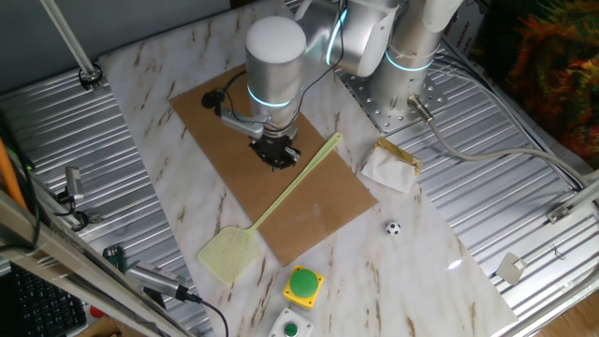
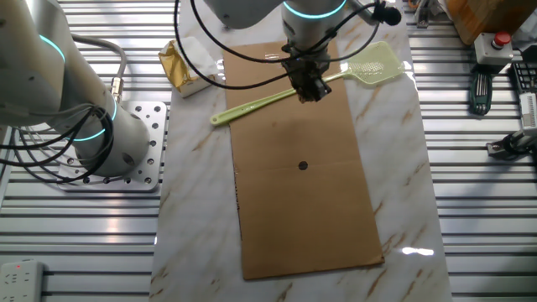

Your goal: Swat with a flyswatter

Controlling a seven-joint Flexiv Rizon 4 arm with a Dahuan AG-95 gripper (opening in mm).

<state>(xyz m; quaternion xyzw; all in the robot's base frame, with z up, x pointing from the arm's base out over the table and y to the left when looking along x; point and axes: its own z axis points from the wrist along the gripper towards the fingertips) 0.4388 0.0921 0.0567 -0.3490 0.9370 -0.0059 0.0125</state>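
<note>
The pale yellow-green flyswatter (image 1: pixel 281 198) lies flat and diagonal across the brown sheet (image 1: pixel 318 211). Its mesh head (image 1: pixel 229 255) rests on the marble off the sheet's near corner. In the other fixed view the flyswatter (image 2: pixel 260 105) runs from its handle end at the left to its head (image 2: pixel 377 63) at the upper right. My gripper (image 1: pixel 274 155) points down over the sheet, hovering just beside the handle's middle. From the other side, my gripper (image 2: pixel 309 89) overlaps the handle. Its fingers look slightly apart and hold nothing. A small dark spot (image 2: pixel 303 165) marks the sheet's centre.
A crumpled gold-and-white packet (image 1: pixel 393 165) lies near the arm's base plate (image 1: pixel 398 103). A tiny soccer ball (image 1: pixel 393 227) sits on the marble. A green button on a yellow box (image 1: pixel 304 284) and a white button box (image 1: pixel 290 328) stand at the near edge. Tools lie on the metal racks.
</note>
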